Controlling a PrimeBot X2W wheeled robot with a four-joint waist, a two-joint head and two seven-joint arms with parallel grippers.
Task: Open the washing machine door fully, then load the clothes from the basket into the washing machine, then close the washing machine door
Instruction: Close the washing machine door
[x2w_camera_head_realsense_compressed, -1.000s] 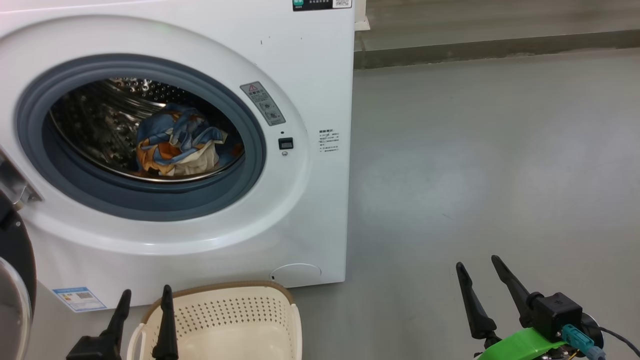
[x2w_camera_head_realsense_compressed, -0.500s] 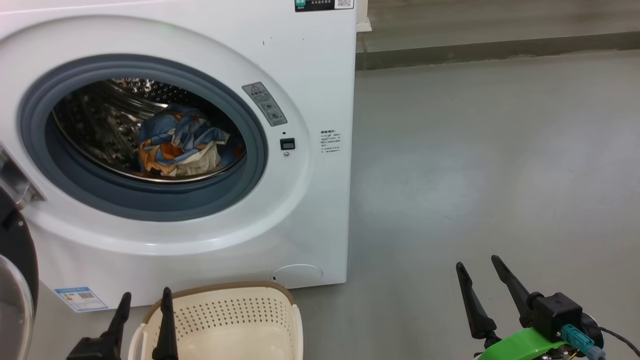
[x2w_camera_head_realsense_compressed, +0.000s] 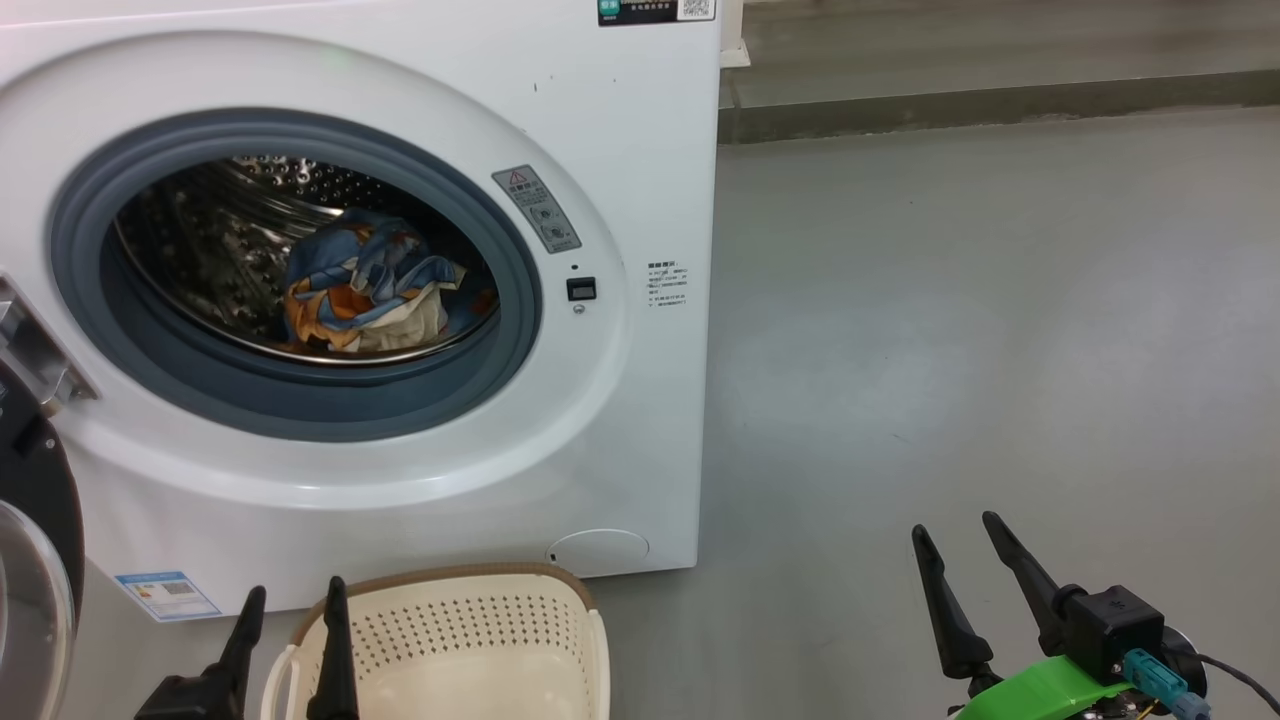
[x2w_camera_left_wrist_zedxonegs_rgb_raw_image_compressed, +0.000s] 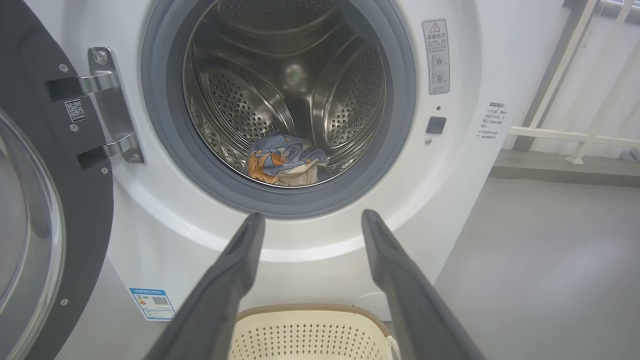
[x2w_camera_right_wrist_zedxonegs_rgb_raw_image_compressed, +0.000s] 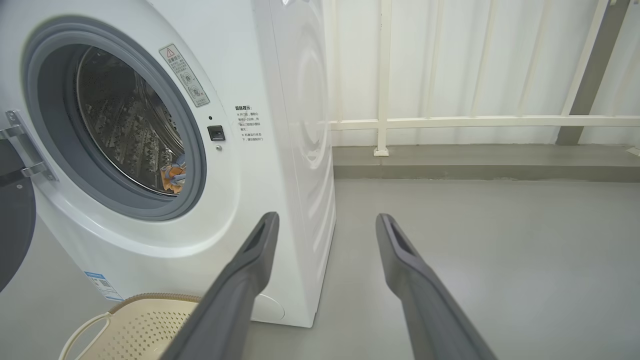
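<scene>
In the head view, the clothes (x2w_camera_head_realsense_compressed: 365, 295) are seen inside the washing machine (x2w_camera_head_realsense_compressed: 620, 150), the washing machine door (x2w_camera_head_realsense_compressed: 45, 470) swung open at left, the basket (x2w_camera_head_realsense_compressed: 470, 620) set before it. In the left wrist view, the left claw (x2w_camera_left_wrist_zedxonegs_rgb_raw_image_compressed: 311, 217) is held spread, empty. In the right wrist view, the right claw (x2w_camera_right_wrist_zedxonegs_rgb_raw_image_compressed: 327, 216) is held likewise.

Grey floor (x2w_camera_head_realsense_compressed: 950, 350); raised kerb (x2w_camera_right_wrist_zedxonegs_rgb_raw_image_compressed: 480, 167); white railing (x2w_camera_right_wrist_zedxonegs_rgb_raw_image_compressed: 480, 121) on it.

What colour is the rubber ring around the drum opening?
Grey-blue; the ring shows best in the left wrist view.
</scene>
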